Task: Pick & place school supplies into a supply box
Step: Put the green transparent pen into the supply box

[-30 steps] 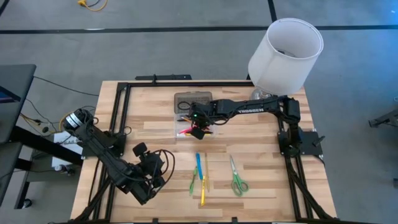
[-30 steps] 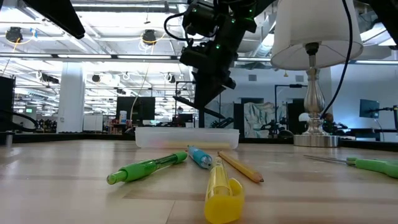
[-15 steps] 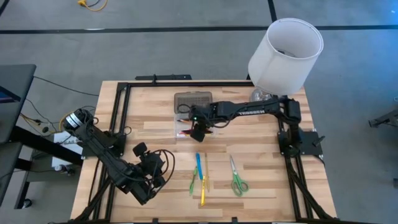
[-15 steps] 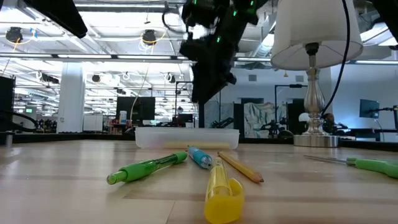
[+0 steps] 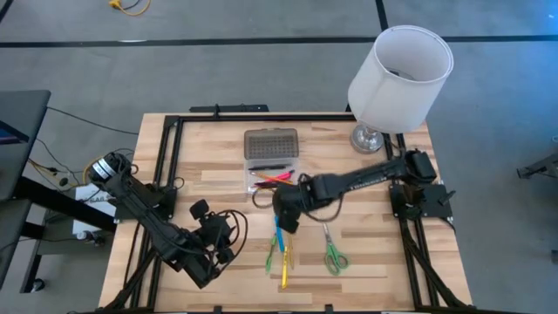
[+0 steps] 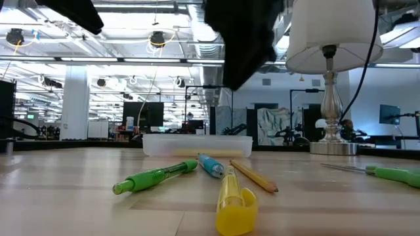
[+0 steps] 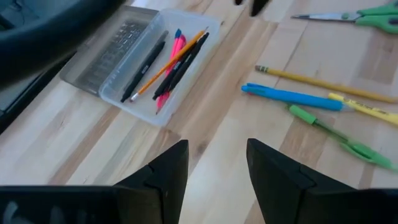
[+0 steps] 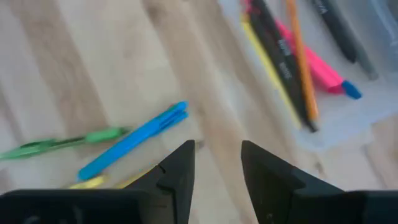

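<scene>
The supply box (image 5: 272,178) lies open at the table's middle, its grey lid (image 5: 270,143) flat on the far side; black, pink and orange pens (image 7: 171,59) lie in its clear base. A blue pen (image 5: 279,232), a green pen (image 5: 271,256), a yellow marker (image 5: 284,267), a pencil (image 7: 323,83) and green-handled scissors (image 5: 331,249) lie loose on the wood nearer the front. My right gripper (image 5: 285,218) hangs open above the blue pen (image 8: 134,140), on the box's near side, touching nothing. My left gripper (image 5: 197,211) waits open at the near left.
A lamp with a white shade (image 5: 399,74) stands at the far right corner, its foot (image 5: 370,138) on the table. A black frame rail (image 5: 261,116) runs along the table's edges. Bare wood (image 5: 209,166) lies left of the box.
My right gripper has swung from above the supply box toward the table's near edge and now hangs over the loose pens. In the low view it has come much closer to the camera. The pens and the box have kept still.
</scene>
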`<state>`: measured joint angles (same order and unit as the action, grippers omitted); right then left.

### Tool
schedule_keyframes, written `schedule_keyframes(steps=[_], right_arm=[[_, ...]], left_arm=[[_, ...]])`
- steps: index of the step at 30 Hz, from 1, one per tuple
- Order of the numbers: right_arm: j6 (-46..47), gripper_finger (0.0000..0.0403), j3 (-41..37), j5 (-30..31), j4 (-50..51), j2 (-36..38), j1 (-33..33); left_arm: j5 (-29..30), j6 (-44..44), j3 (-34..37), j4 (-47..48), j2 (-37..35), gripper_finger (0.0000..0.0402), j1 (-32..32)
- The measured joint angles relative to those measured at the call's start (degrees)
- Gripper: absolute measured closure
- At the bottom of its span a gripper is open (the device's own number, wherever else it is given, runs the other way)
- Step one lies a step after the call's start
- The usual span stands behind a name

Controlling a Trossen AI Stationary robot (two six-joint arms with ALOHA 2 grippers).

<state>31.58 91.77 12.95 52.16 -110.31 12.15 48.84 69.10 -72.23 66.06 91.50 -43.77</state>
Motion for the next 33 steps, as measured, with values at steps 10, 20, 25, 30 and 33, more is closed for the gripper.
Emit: schedule_keyframes(steps=[10,20,25,30,33], right_arm=[[18.65,0.0280,0.08,5.08,8.79,0.18,10.27],[33.27,0.0277,0.07,16.47,14.97,0.16,23.69],[35.27,0.0275,0.07,25.64,15.78,0.25,30.27],[42.00,0.0277,0.02,30.52,21.94,1.83,33.54],[45.06,0.0278,-0.66,32.28,24.42,3.68,35.23]], left_arm=[[-8.74,-10.11,0.00,-16.29,0.20,0.0242,4.86],[-22.92,-10.73,0.00,-26.07,3.80,0.0242,10.56],[-29.03,-11.43,-0.04,-32.72,8.28,0.0242,12.46],[-33.77,-10.96,0.02,-37.67,13.24,0.0242,14.17],[-35.56,-8.71,0.00,-39.15,15.90,0.0242,15.07]])
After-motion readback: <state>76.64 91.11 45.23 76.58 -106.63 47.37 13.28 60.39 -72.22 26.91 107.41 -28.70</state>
